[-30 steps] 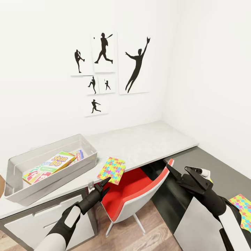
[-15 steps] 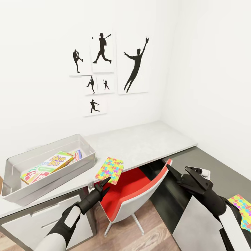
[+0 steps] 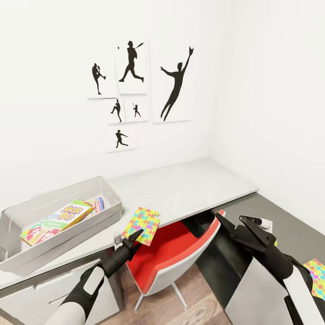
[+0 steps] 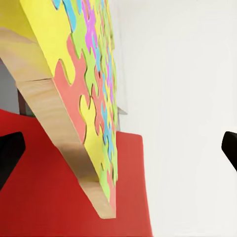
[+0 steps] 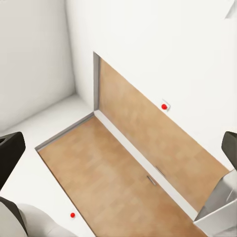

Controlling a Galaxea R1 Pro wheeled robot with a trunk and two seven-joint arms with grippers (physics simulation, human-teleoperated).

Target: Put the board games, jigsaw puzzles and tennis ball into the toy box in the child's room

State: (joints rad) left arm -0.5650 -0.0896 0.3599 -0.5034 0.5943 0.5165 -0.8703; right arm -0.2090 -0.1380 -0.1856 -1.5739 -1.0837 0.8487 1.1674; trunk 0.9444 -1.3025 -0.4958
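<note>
Closer now: jigsaw puzzle [image 3: 142, 225] before left fingers [image 3: 135, 236]

White walls [image 3: 54, 36], wood-plank floor [image 3: 198, 298]

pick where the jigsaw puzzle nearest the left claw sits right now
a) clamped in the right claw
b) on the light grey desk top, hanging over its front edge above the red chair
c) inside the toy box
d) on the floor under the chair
b: the jigsaw puzzle lies on the table, overhanging its front edge above the red chair, just ahead of the open left claw and outside the toy box.
</note>
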